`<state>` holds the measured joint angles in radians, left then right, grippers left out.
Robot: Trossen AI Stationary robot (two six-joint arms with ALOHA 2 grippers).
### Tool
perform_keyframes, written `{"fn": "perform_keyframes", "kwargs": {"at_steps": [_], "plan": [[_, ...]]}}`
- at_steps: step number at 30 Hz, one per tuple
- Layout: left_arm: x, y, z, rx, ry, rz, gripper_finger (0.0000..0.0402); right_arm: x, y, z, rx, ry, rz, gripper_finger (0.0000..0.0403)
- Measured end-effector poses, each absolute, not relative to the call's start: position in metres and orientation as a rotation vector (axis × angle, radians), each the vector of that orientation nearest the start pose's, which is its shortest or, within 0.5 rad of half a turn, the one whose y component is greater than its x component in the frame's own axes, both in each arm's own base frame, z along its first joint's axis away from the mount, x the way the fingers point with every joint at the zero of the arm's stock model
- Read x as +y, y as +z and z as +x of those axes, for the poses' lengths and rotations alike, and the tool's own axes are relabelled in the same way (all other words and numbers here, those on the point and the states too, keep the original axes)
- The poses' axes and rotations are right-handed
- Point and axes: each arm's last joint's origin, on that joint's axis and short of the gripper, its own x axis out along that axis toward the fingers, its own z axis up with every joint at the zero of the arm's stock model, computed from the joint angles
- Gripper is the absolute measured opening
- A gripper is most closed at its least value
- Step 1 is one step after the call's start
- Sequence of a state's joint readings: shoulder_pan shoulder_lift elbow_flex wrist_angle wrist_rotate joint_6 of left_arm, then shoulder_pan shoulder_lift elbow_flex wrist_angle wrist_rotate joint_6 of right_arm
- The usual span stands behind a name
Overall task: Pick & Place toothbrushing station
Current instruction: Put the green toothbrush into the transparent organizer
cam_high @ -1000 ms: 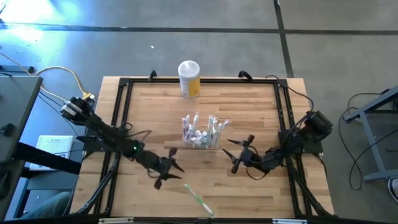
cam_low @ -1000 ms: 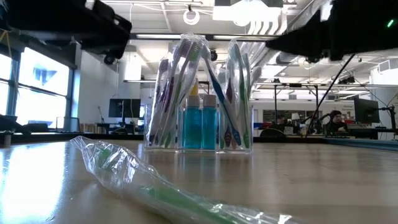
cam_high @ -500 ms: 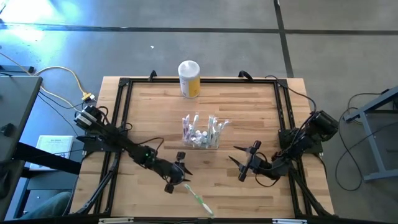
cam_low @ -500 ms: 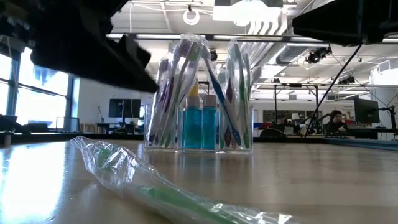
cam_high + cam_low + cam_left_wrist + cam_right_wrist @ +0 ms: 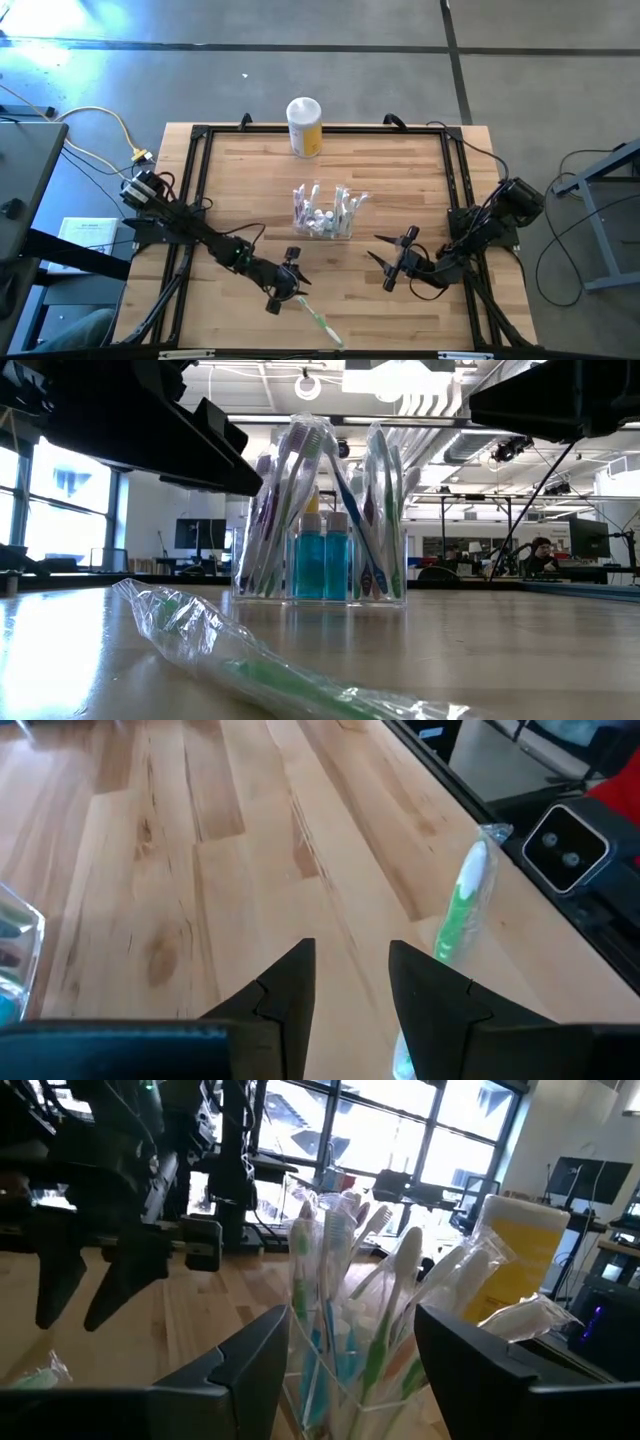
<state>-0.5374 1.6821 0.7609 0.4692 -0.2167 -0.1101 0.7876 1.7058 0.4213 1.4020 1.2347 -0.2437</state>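
The toothbrushing station [image 5: 322, 212], a see-through holder full of toothbrushes and two blue bottles, stands on its base mid-table, also in the low view [image 5: 320, 520]. A green toothbrush in a clear wrapper [image 5: 315, 318] lies flat near the table's front edge. My left gripper [image 5: 292, 280] hovers open just above and left of the wrapped toothbrush's [image 5: 460, 910] far end, with nothing between its fingers [image 5: 350, 980]. My right gripper [image 5: 385, 262] is open, level, right of the station and nearer the front edge. It points at the station [image 5: 350, 1310], which is still ahead of the fingers.
A yellow canister with a white lid [image 5: 304, 126] stands at the table's far edge, behind the station. A black frame [image 5: 195, 200] rims the wooden tabletop. Bare wood lies between the station and the two grippers.
My left gripper has moved right and toward the near edge, sinking a little, and now hangs by the wrapped toothbrush's far end. My right gripper has drifted slightly toward the right and near edges. The station and the wrapped toothbrush have not moved.
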Motion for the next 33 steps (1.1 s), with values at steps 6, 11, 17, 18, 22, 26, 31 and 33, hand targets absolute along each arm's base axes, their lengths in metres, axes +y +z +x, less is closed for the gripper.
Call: {"fn": "perform_keyframes", "kwargs": {"at_steps": [6,11,17,18,22,26,31,33], "plan": [[-0.164,0.165,0.288,0.438,-0.278,0.067,0.0125,0.164,0.155,0.202,-0.006,-0.456,-0.132,0.021],[-0.165,0.164,0.288,0.44,-0.33,0.115,0.0125,0.164,0.155,0.202,-0.006,-0.456,-0.132,0.021],[-0.166,0.162,0.286,0.461,-0.384,0.163,0.015,0.164,0.155,0.202,-0.006,-0.456,-0.132,0.021],[-0.165,0.162,0.286,0.463,-0.383,0.16,0.0157,0.164,0.155,0.202,-0.006,-0.456,-0.132,0.021],[-0.164,0.158,0.284,0.511,-0.375,0.157,0.0179,0.164,0.155,0.202,-0.005,-0.456,-0.134,0.021],[-0.161,0.149,0.279,0.617,-0.366,0.175,0.0182,0.164,0.155,0.202,-0.002,-0.456,-0.138,0.021],[-0.164,0.147,0.281,0.612,-0.405,0.141,0.0182,0.164,0.154,0.202,-0.003,-0.455,-0.126,0.021],[-0.165,0.142,0.282,0.613,-0.419,0.14,0.0182,0.164,0.152,0.202,0.003,-0.453,-0.109,0.021]]}}
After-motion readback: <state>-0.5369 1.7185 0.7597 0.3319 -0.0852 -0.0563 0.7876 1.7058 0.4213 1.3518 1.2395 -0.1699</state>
